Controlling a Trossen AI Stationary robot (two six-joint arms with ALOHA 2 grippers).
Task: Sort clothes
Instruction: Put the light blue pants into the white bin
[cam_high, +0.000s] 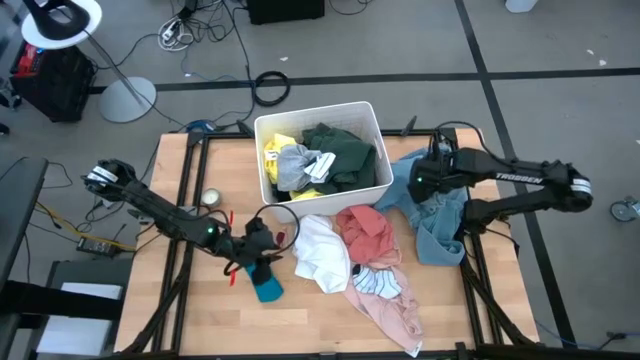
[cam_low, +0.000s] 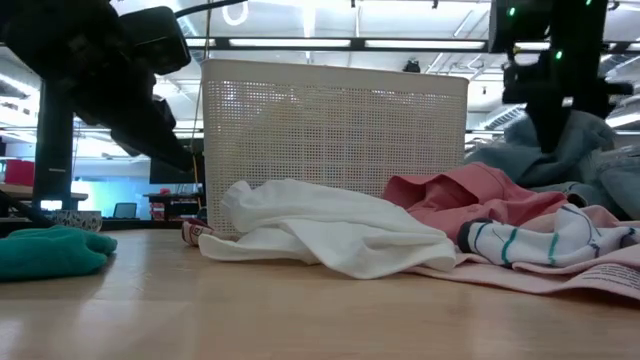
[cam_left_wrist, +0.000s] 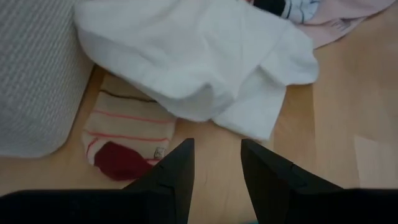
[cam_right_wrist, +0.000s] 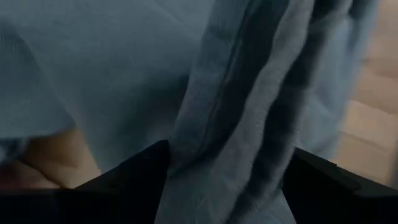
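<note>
Clothes lie in two places: some are already in the white bin (cam_high: 372, 120), a dark green piece (cam_high: 340, 150), a yellow one (cam_high: 272, 152) and a grey one (cam_high: 292, 162), and the rest are on the table (cam_high: 190, 310) in front of it and to its right. On the table I see a white shirt (cam_high: 322, 250), a pink garment (cam_high: 368, 232), a striped piece (cam_high: 378, 282), a teal cloth (cam_high: 268, 288) and a blue denim garment (cam_high: 440, 215).

The step in hand looks like picking the next pieces. The left gripper (cam_left_wrist: 214, 165) stands low over bare wood, its jaws parted with nothing between them, near a striped sock (cam_left_wrist: 127, 140) that lies against the bin wall, partly under the white shirt. The right gripper (cam_right_wrist: 227, 180) is pressed into the blue denim garment, jaws spread wide with a fold of denim between them, not clenched.

Next, I judge, the right jaws must close on that fold and lift; the left must move forward to the sock before closing.
</note>
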